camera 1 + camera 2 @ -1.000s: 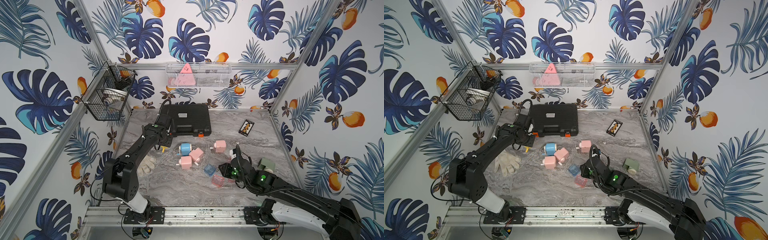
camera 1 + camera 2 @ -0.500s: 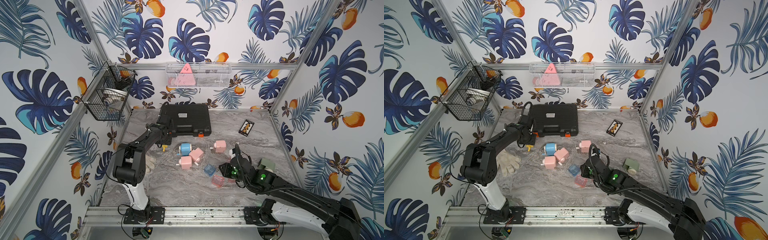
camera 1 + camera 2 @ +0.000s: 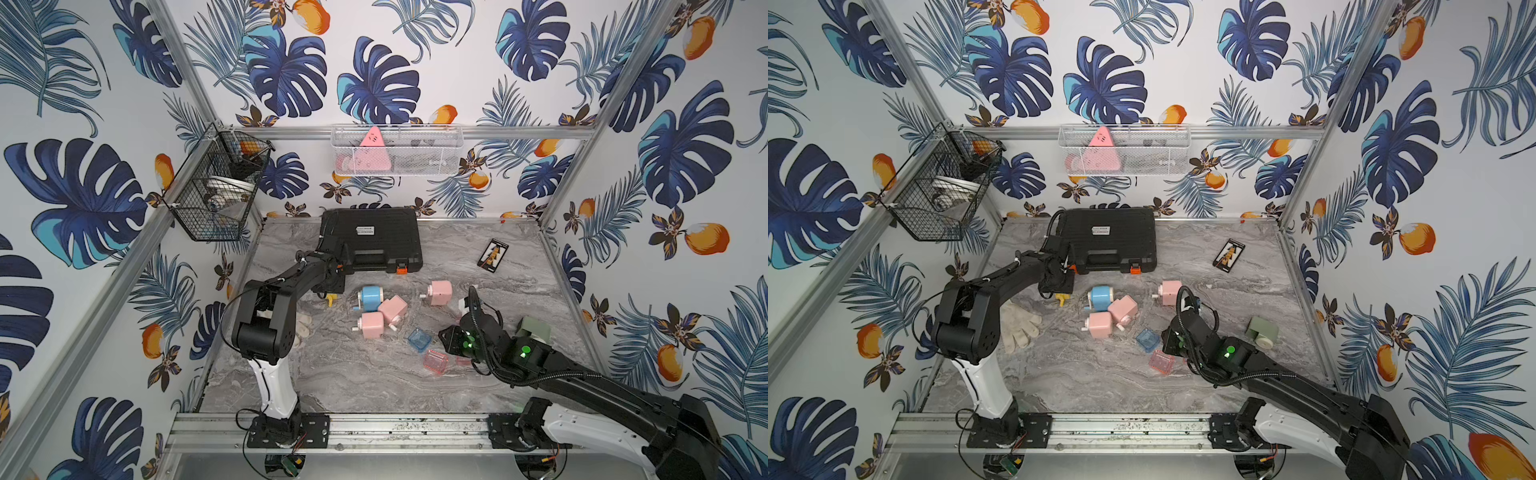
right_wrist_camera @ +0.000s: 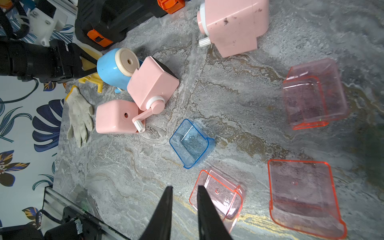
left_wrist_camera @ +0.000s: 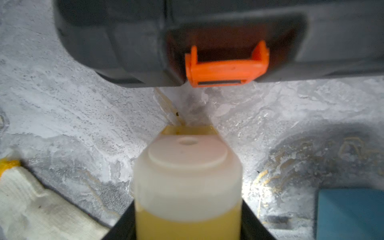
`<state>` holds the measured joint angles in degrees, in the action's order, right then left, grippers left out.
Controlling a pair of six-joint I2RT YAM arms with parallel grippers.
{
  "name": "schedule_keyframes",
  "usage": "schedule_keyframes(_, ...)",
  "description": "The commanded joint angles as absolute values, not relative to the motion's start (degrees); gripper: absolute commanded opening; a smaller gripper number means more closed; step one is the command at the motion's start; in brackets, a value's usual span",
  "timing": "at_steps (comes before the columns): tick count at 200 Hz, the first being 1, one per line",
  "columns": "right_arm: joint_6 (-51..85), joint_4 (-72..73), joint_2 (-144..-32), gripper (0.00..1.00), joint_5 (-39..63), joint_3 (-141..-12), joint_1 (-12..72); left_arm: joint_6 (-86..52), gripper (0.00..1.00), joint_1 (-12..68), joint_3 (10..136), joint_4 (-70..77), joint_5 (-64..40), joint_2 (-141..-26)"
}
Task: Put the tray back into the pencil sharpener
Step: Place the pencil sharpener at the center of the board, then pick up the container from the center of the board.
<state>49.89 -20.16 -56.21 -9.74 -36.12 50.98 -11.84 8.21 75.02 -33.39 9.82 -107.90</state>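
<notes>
Now: three clear, boxy pink trays [image 4: 301, 195], one blue tray [image 4: 191, 143]; left tool [image 4: 90, 66] grips yellow sharpener [image 5: 187, 187]; right tool [image 4: 184, 188] ajar, empty.

Matt, grey-marbled finish: counter [image 3: 353, 386]. Clear glossy plastic: blue tray [image 4: 191, 143], pink tray [image 4: 217, 197]; pink sharpener [image 4: 152, 83] smooth opaque plastic. Rough knit cloth: glove [image 4: 80, 116]; case [image 3: 374, 237] matt black plastic.
</notes>
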Motion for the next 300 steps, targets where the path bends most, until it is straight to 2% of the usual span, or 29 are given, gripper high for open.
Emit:
schedule_keyframes(1, 49.84, -20.64, -56.55, 0.25, -9.44, -36.64, 51.00, -12.66, 0.39, 7.91, 74.97, -32.29, 9.67, -108.60)
schedule_keyframes(49, 50.22, -20.60, -56.23, 0.26, -9.30, -36.36, 50.98, -12.66, 0.77, 7.89, 74.62, -32.20, 10.28, -108.08)
schedule_keyframes(74, 50.10, -20.50, -56.65, 0.27, -8.97, -36.47, 50.98, -12.57, 0.87, 7.90, 74.55, -32.08, 10.48, -107.52)
schedule_keyframes(106, 49.94, -20.78, -56.97, 0.28, -8.64, -36.69, 50.98, -12.30, 0.88, 7.90, 73.99, -31.83, 11.28, -104.83)
schedule_keyframes(132, 49.38, -22.48, -57.75, 0.28, -8.80, -37.25, 50.98, -11.33, 0.87, 7.90, 72.16, -29.01, 10.95, -98.41)
schedule_keyframes(191, 41.53, -31.94, -64.32, 0.33, -5.17, -42.89, 51.06, -8.50, 0.80, 7.93, 61.68, -15.44, -0.17, -79.39)
schedule_keyframes(216, 36.85, -33.87, -68.14, 0.40, -0.35, -45.08, 52.38, -7.25, 0.77, 7.99, 58.06, -11.31, -4.90, -74.36)
schedule_keyframes(245, 31.36, -38.15, -74.38, 0.45, -0.80, -48.91, 56.69, -7.80, 0.76, 7.97, 55.39, -8.09, -6.06, -71.72)
schedule_keyframes(300, 32.26, -37.54, -81.34, 0.46, -2.22, -49.47, 59.41, -8.70, 0.75, 7.95, 55.53, -8.53, -6.77, -71.83)
